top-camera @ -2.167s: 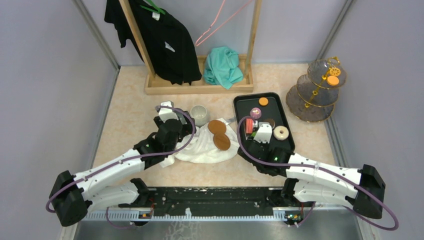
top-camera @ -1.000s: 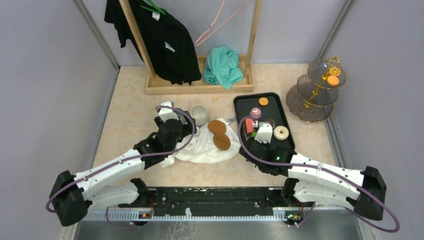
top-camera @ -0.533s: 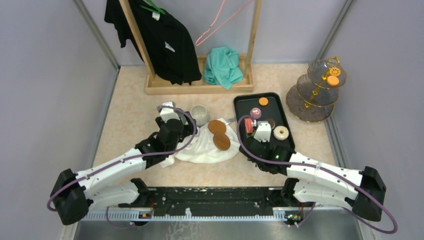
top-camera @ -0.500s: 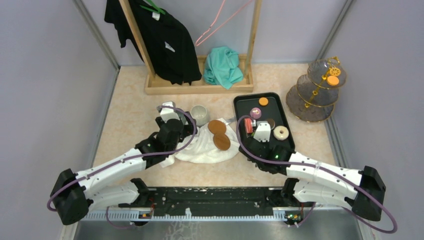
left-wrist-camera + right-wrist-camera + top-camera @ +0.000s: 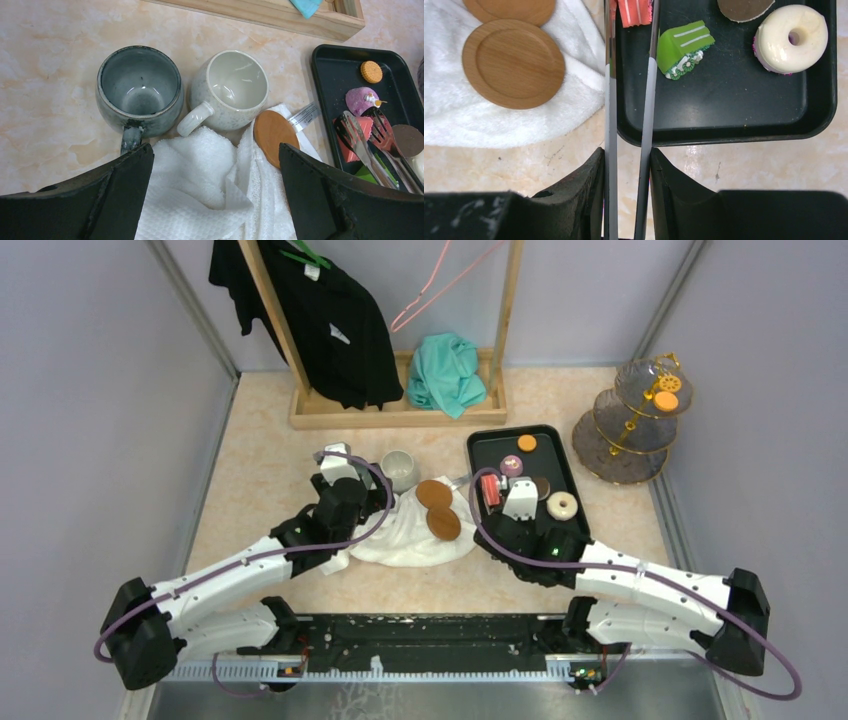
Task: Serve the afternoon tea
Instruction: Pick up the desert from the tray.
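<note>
Gripping tongs (image 5: 648, 100), right claw (image 5: 626, 161) at tray (image 5: 734, 107) edge

The bench (image 5: 45, 45) was marbled peach and cream. The grey mug (image 5: 139, 85) had a dark glaze; the white mug (image 5: 235, 85) was finely speckled. The towel (image 5: 200, 190) was white, the coasters (image 5: 513, 63) brown wood, the tray (image 5: 724, 105) black, the tongs (image 5: 610, 110) silver. The green piece (image 5: 684, 42) bore white stripes; the doughnut (image 5: 774, 35) was cream-white, the disc (image 5: 371, 71) orange
</note>
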`<state>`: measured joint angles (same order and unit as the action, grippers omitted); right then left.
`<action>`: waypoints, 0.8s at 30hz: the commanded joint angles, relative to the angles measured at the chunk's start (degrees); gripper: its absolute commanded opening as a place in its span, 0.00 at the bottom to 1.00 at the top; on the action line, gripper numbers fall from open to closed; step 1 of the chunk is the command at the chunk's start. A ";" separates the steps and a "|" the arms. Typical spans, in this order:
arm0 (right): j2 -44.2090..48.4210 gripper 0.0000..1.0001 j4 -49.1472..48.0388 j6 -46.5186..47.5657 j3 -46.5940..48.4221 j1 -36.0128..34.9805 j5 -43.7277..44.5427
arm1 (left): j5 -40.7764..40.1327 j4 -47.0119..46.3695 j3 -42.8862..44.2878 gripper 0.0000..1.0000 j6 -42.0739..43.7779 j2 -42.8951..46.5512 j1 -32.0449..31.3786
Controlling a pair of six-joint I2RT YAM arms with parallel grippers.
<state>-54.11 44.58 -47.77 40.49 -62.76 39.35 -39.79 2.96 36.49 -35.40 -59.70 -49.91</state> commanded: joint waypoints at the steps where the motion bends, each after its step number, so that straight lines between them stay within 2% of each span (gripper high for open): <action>1: 1.40 0.00 0.84 -0.86 5.22 -1.87 4.61 | -0.09 -0.55 -0.27 0.99 -0.55 1.19 -0.48; 9: 3.45 0.00 3.92 -2.59 8.16 -3.73 8.37 | -0.11 -0.51 -0.22 0.99 -0.30 1.69 -0.52; 24: 5.28 0.00 13.93 -6.80 17.85 -3.67 22.79 | 0.71 -0.63 1.03 0.99 0.15 1.57 -0.46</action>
<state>-50.52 54.98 -51.57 54.37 -65.89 54.50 -39.77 2.96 36.49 -35.33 -58.89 -49.91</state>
